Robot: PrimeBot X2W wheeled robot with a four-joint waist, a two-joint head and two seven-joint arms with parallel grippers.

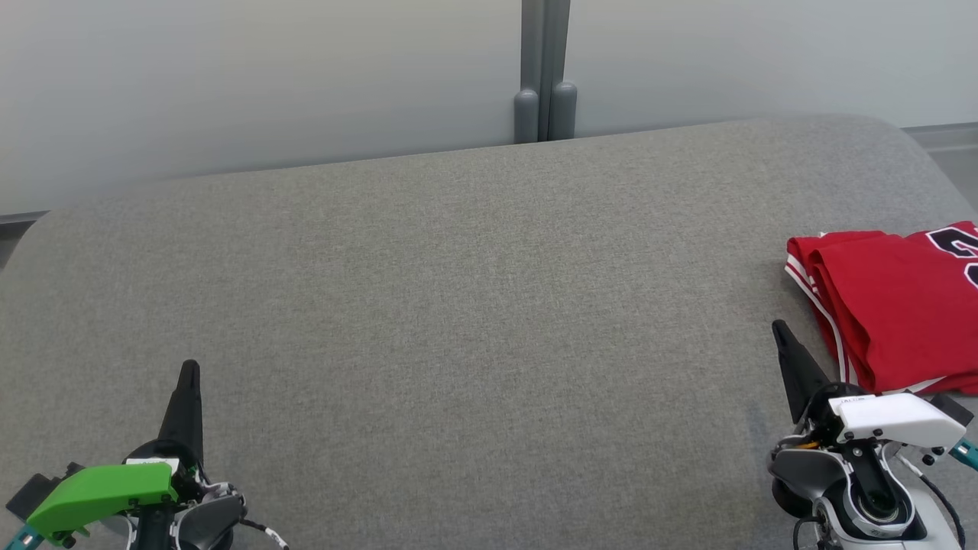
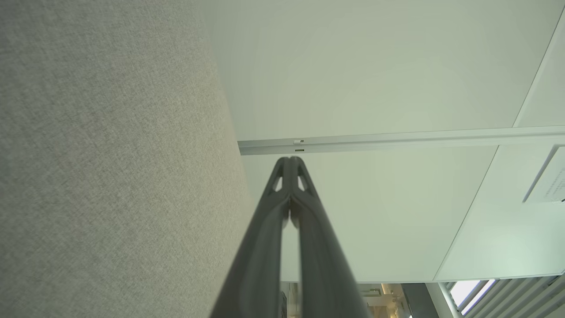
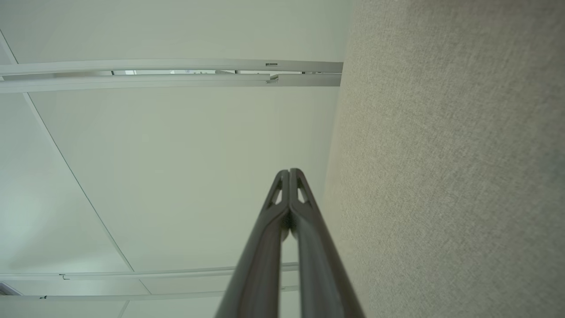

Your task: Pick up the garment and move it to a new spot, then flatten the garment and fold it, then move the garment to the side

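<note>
The garment [image 1: 894, 305] is a red jersey with white trim and dark numerals, lying folded at the right edge of the grey fabric surface [image 1: 458, 305]. My right gripper [image 1: 781, 330] stands at the lower right, just left of the garment's near corner, shut and empty. My left gripper [image 1: 189, 370] rests at the lower left, far from the garment, also shut with nothing in it. In the left wrist view the gripper [image 2: 290, 160] has its fingertips pressed together; the right wrist view shows the same of the right gripper [image 3: 290, 172].
A pale wall with a grey vertical post [image 1: 544, 72] runs behind the surface. The grey surface [image 2: 110, 154] fills the left of the left wrist view and shows as a grey slab [image 3: 450, 176] at the right of the right wrist view.
</note>
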